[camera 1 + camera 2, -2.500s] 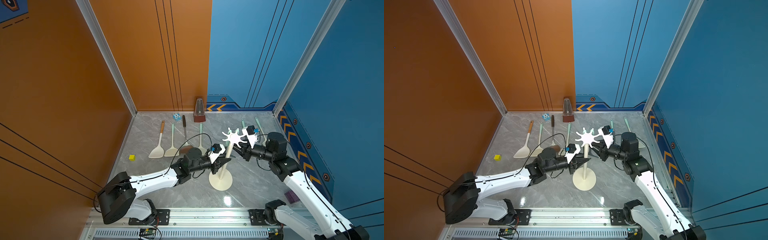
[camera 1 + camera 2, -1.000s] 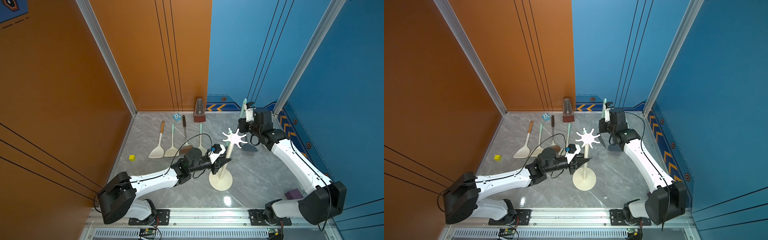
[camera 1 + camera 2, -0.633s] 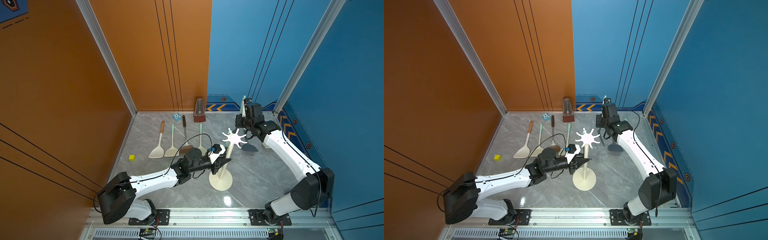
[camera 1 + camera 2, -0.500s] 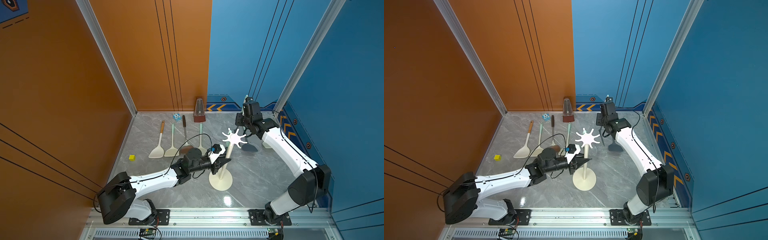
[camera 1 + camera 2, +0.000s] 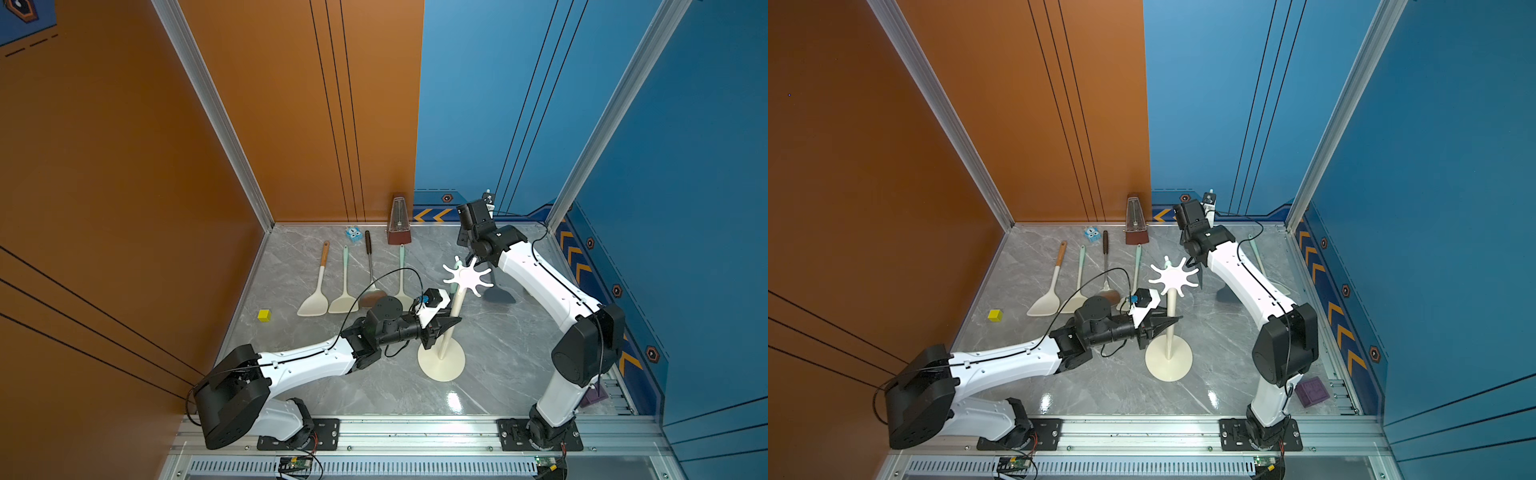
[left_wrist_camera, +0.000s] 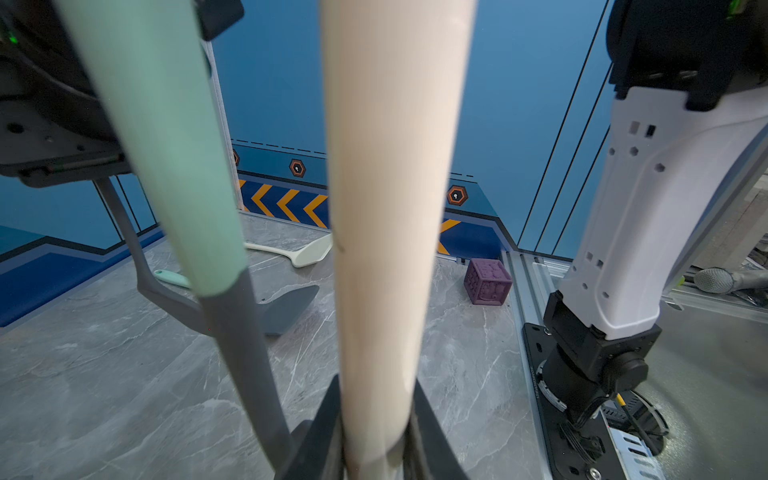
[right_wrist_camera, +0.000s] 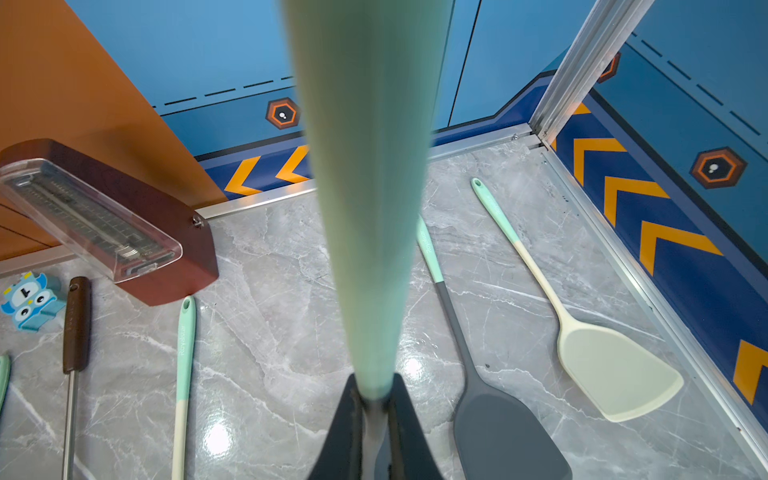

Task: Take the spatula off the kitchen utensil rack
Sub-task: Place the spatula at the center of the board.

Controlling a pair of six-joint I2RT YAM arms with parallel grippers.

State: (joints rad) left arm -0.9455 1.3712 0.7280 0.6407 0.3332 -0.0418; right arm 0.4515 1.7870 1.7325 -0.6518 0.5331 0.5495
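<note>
left tool clamps rack pole; right tool clamps spatula handle (only wrist view shows it)

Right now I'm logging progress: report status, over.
Left gripper shut on rack pole. Right gripper shut on spatula, off the hooks. Second mint-handled utensil hangs beside the pole.

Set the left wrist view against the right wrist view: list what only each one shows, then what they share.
Left wrist only: the pole of the kitchen utensil rack clamped in the left gripper, a mint-and-grey utensil close beside it, and the purple cube. Right wrist only: the mint handle of the spatula pinched in the right gripper, the brown metronome, the owl block. Shared: the grey spatula and the cream spatula lying on the marble tabletop.
</note>
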